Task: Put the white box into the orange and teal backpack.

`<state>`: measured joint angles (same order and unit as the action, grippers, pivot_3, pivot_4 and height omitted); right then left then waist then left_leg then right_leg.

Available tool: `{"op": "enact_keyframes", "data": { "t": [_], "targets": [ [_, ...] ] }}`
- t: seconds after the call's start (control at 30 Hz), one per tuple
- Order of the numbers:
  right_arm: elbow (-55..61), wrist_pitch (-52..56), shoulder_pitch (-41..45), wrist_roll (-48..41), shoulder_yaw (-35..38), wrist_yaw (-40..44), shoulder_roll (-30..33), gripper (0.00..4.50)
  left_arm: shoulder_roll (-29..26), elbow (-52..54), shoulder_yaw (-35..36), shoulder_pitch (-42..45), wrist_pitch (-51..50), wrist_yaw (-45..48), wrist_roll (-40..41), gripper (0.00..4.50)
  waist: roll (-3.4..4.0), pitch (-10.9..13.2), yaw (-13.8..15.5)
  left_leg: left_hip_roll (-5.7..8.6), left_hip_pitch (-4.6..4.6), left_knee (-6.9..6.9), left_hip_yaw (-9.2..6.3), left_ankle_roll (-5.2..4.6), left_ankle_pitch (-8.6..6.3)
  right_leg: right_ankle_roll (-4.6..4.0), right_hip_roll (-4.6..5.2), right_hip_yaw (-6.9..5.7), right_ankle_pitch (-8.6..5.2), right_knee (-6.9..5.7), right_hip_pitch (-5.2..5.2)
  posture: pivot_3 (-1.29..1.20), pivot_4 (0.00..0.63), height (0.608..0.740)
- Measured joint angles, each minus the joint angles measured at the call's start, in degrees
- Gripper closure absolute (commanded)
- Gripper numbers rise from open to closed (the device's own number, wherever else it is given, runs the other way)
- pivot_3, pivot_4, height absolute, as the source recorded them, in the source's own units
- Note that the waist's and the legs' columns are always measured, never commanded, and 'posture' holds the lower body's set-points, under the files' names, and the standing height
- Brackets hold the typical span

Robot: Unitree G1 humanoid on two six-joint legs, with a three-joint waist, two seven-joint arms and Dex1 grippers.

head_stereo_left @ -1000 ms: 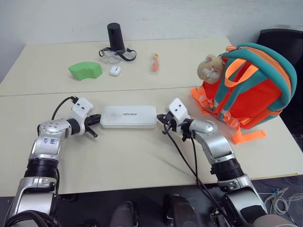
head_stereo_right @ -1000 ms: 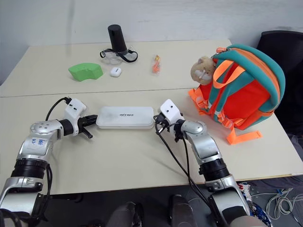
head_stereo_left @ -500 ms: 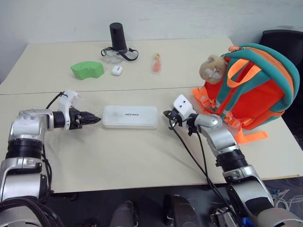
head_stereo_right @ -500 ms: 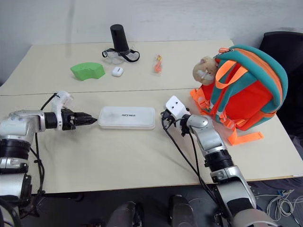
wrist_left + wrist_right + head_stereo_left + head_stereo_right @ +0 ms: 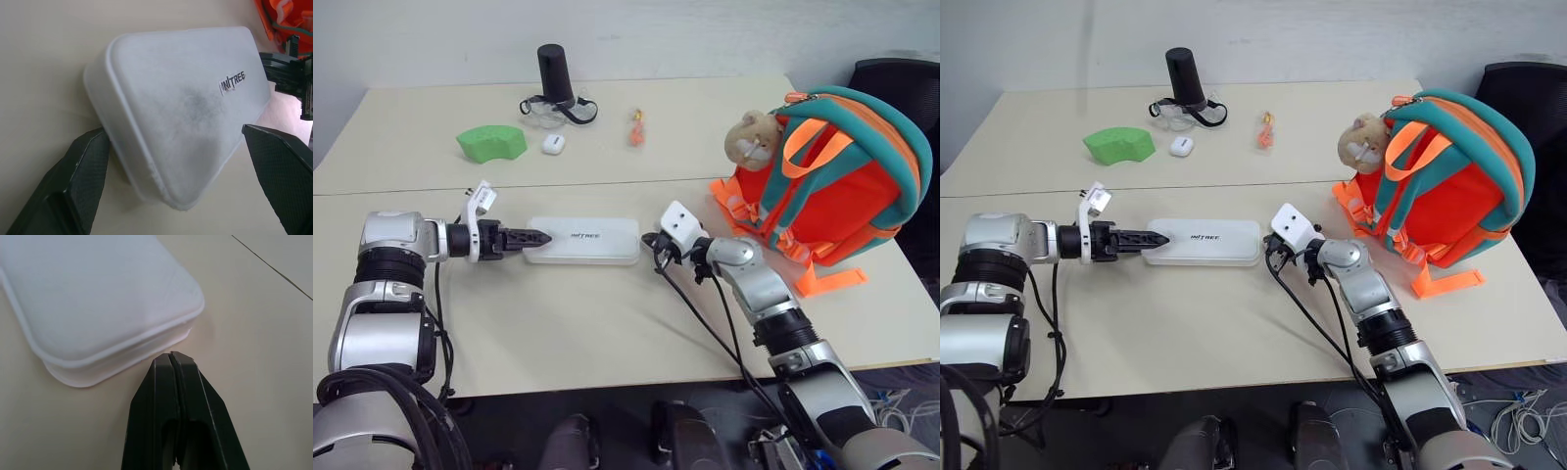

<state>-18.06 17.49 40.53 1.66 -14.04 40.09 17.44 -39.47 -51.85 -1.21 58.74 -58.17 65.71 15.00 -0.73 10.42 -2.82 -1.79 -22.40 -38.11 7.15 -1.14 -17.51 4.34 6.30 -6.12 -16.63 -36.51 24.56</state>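
Box (image 5: 583,240) flat on the table (image 5: 607,323), lettering up, and both grippers are at its ends. The left gripper (image 5: 536,237) has its two black fingers (image 5: 83,183) spread wide, one on each side of the near end of the white box, as the left wrist view shows; the case's rounded corner sits right between them, and whether either finger touches its wall cannot be told. From the head views that gripper points along the case's long side, tips at the short edge. At the opposite end, the right gripper (image 5: 1271,253) is pinched fully closed, holding nothing, its fingertips just beside the box's far corner; the right wrist view shows the shut tips next to the white rim, contact unclear. The orange and teal backpack (image 5: 827,176) stands upright well beyond the right gripper, out to its right side, with a tan plush toy (image 5: 751,137) hanging at its upper corner. Far ahead of the left gripper, well apart, sit a green block (image 5: 490,144), a small white case (image 5: 551,144), a black cylinder (image 5: 552,72) and goggles (image 5: 548,110).
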Motion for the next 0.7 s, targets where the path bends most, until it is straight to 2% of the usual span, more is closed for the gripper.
{"op": "enact_keyframes", "data": {
  "t": [0.23, 0.4, 0.5, 0.6, 0.7],
  "targets": [
    [0.8, 0.0, -1.2, 0.6, -0.4, 0.0, -0.1, 4.5, 5.2, -3.7, -2.1, 4.5, 0.0, 0.8, -1.5, 0.04, 0.0, 0.0, 1.0, 0.04, 0.0, -0.06, 0.02, -0.04, 0.02, 0.0, -0.01, -0.03, 0.0, -0.05, 0.01, 0.0, 0.15, 0.74],
    [2.2, -0.7, -2.7, 1.2, -0.5, -0.4, 0.2, 4.5, 5.5, -7.2, -3.7, 7.5, 0.5, 3.3, -2.7, 0.04, -0.01, 0.0, 1.0, 0.02, 0.0, -0.04, 0.06, -0.04, 0.02, 0.0, -0.06, -0.07, 0.0, -0.05, 0.04, 0.0, 0.15, 0.74],
    [2.6, -1.1, -3.2, 1.7, -0.6, -0.7, 0.2, 4.5, 5.4, -8.4, -4.2, 8.8, 1.4, 4.6, -3.4, 0.6, -0.01, 0.0, 1.0, 0.02, 0.0, -0.04, 0.06, -0.04, 0.02, 0.0, -0.05, -0.09, 0.0, -0.05, 0.04, 0.0, 0.15, 0.74],
    [4.4, -1.8, -4.9, 2.0, -0.6, -1.3, 0.3, 4.5, 5.0, -9.9, -4.2, 9.6, 2.2, 6.3, -3.9, 1.42, -0.01, 0.0, 1.0, 0.02, -0.01, -0.03, 0.06, -0.04, 0.02, 0.0, -0.06, -0.09, 0.0, -0.04, 0.05, 0.0, 0.15, 0.74],
    [6.3, -2.3, -6.4, 2.5, -0.7, -1.5, 0.8, 4.5, 4.6, -9.9, -4.2, 9.7, 2.4, 7.8, -4.0, 1.54, -0.02, 0.0, 1.0, 0.03, -0.01, -0.04, 0.07, -0.04, 0.02, 0.0, -0.05, -0.09, 0.0, -0.04, 0.05, 0.0, 0.15, 0.74]
  ]
}}
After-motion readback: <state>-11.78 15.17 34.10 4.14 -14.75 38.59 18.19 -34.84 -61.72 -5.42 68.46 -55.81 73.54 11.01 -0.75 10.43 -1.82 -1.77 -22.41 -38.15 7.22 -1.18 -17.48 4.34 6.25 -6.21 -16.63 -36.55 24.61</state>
